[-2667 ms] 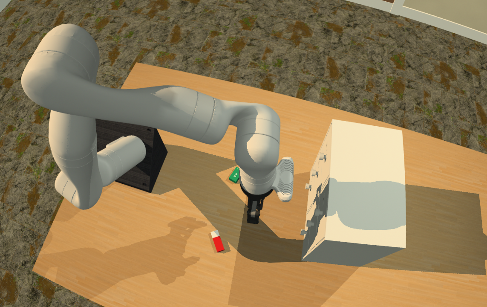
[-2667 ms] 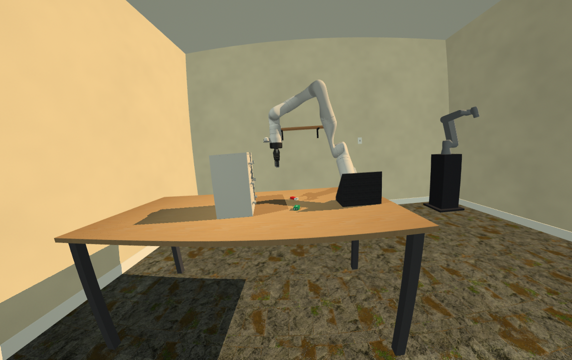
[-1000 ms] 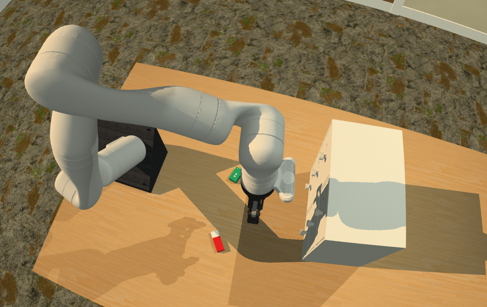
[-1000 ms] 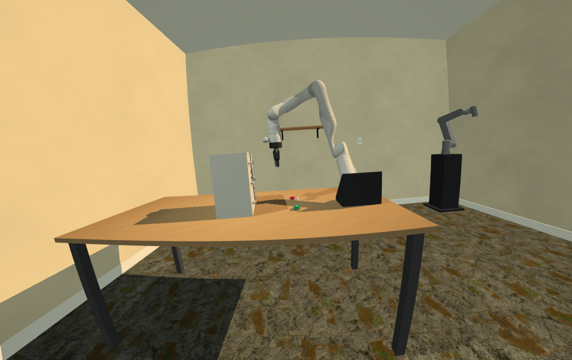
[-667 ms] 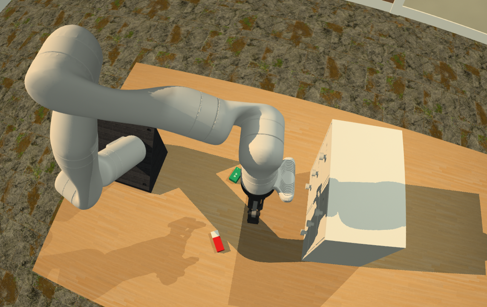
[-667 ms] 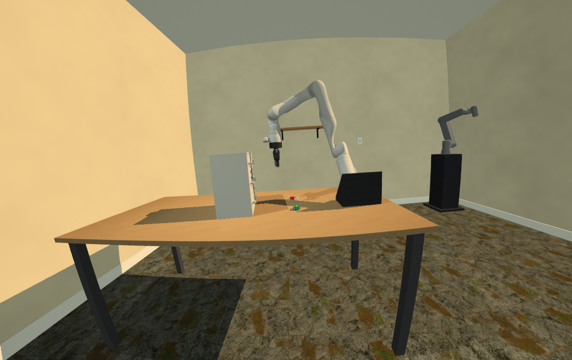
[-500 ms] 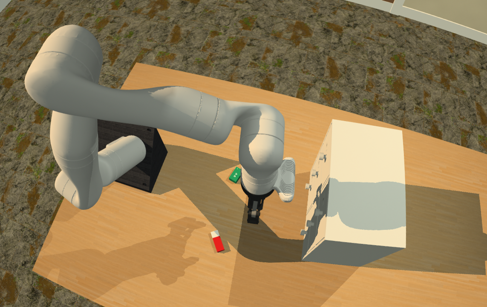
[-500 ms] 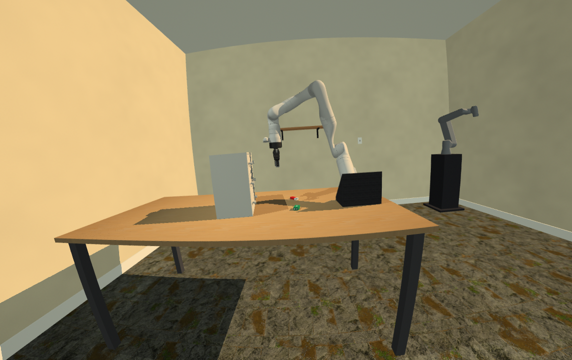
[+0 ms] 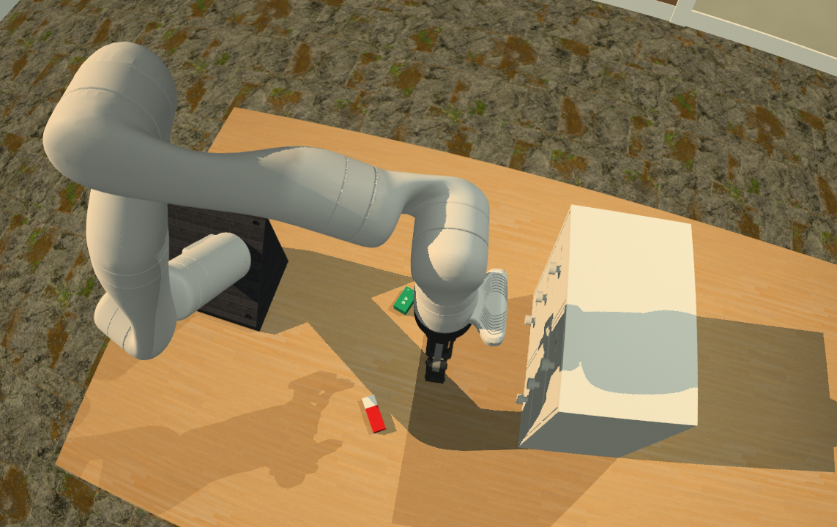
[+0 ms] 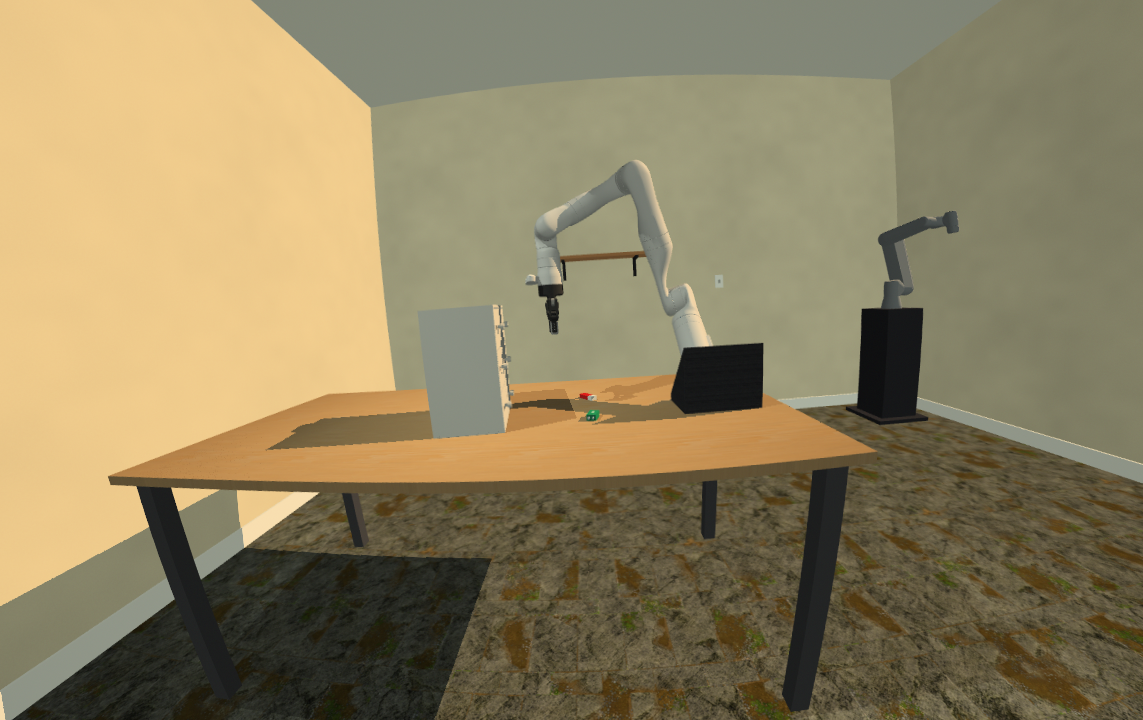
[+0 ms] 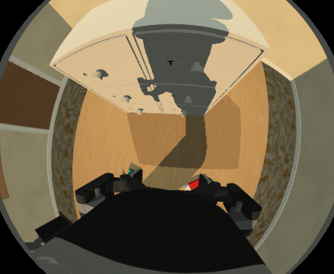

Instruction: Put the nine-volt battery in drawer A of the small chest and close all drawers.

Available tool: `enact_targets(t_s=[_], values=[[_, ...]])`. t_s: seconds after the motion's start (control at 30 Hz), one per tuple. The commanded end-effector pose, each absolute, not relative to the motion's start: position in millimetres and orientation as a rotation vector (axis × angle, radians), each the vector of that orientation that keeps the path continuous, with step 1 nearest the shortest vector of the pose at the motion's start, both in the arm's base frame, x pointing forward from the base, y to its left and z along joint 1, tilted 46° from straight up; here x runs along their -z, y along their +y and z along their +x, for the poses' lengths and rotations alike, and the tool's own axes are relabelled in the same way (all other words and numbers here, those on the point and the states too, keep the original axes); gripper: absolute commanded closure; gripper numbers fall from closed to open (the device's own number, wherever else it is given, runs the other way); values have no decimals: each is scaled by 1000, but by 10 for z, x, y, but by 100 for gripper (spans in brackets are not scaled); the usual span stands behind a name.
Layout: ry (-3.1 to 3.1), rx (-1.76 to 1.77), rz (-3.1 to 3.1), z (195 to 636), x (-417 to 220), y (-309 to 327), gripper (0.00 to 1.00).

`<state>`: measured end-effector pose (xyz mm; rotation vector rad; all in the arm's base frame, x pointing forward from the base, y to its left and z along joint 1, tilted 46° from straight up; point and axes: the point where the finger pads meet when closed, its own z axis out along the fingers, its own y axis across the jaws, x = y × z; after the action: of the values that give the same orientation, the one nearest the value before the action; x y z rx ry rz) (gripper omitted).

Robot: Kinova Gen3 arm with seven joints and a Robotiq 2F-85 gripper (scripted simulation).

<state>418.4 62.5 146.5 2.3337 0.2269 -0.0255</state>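
Observation:
The nine-volt battery point(image 9: 403, 300) point(image 10: 592, 415) point(image 11: 130, 170) is the green block lying on the table, partly hidden by the arm in the top view and by a finger in the wrist view. The small chest point(image 9: 630, 262) point(image 10: 463, 371) point(image 11: 109, 19) stands upright, with its knobbed drawer fronts facing the arm. All its drawers look pushed in. The marks on the fronts are too small or foreshortened to read, so I cannot tell which drawer is A. My gripper point(image 9: 435, 378) point(image 10: 553, 331) point(image 11: 170, 178) is open and empty, pointing down, high above the table in front of the chest.
A red and white block point(image 9: 375, 418) point(image 10: 587, 395) point(image 11: 193, 185) lies on the table point(image 9: 486, 481) point(image 10: 557, 461). My arm's dark base block point(image 10: 718, 376) stands at the table's other end from the chest. Another robot arm point(image 10: 894, 259) stands on a pedestal beyond the table.

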Motion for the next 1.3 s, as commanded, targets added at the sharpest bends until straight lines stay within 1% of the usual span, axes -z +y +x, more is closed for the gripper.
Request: enact_targets(t_s=[0.0, 0.2, 0.27, 0.5, 0.67, 1.27], values=[[231, 24, 2332, 4175, -1418, 678, 0], [231, 24, 2332, 4106, -1137, 948, 0], [231, 24, 2332, 4106, -1137, 948, 0], [231, 24, 2332, 4000, -700, 1368, 0], [231, 24, 2332, 3950, -497, 1562, 0], [232, 23, 2332, 3937, -439, 1616, 0]])
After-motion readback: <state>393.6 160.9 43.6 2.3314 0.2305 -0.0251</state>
